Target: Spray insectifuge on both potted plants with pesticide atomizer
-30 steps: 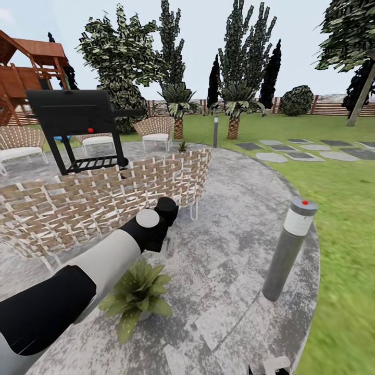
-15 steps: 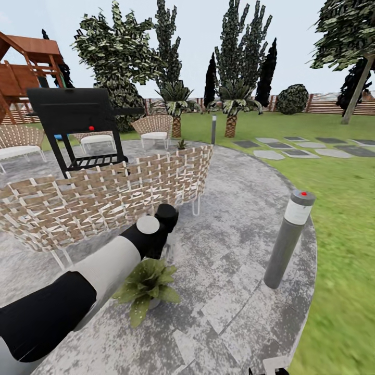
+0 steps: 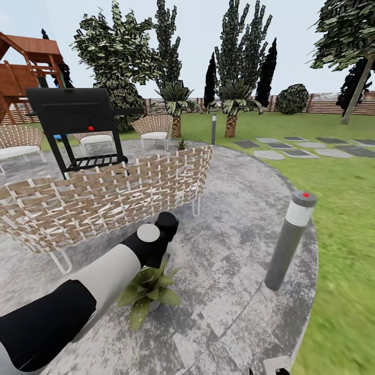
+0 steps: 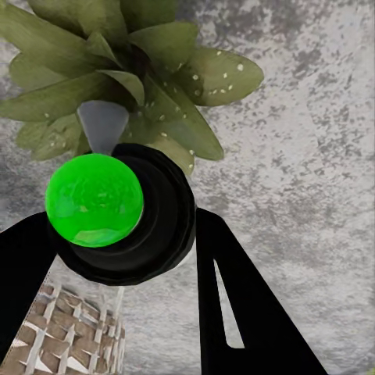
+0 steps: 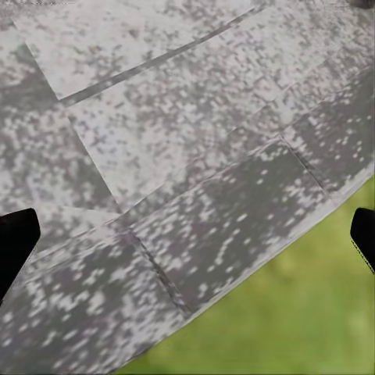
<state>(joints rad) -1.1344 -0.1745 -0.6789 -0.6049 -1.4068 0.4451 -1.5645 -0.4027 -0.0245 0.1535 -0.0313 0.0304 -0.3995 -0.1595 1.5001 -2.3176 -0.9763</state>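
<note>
My left gripper (image 4: 125,234) is shut on the pesticide atomizer (image 4: 160,223). The atomizer is seen end-on as a dark round body with a bright green ball on it. Its pale grey nozzle (image 4: 101,125) points at a potted plant (image 4: 168,86) with speckled green leaves just beyond it. In the head view my left wrist (image 3: 155,233) hangs right above that potted plant (image 3: 148,291) on the grey stone patio (image 3: 234,250). Another small plant (image 3: 182,144) stands far back beside the wicker chairs. My right gripper (image 5: 187,238) is open over bare paving at the patio's edge.
A wide wicker chair (image 3: 104,198) stands just behind the near plant. A black grill (image 3: 78,125) and more chairs are further back left. A grey bollard light (image 3: 289,242) stands at right by the lawn (image 3: 344,208). Stepping stones, palms and a fence lie beyond.
The head view has shifted a little, so the scene sits slightly differently. My left wrist is now lower and closer over the near potted plant.
</note>
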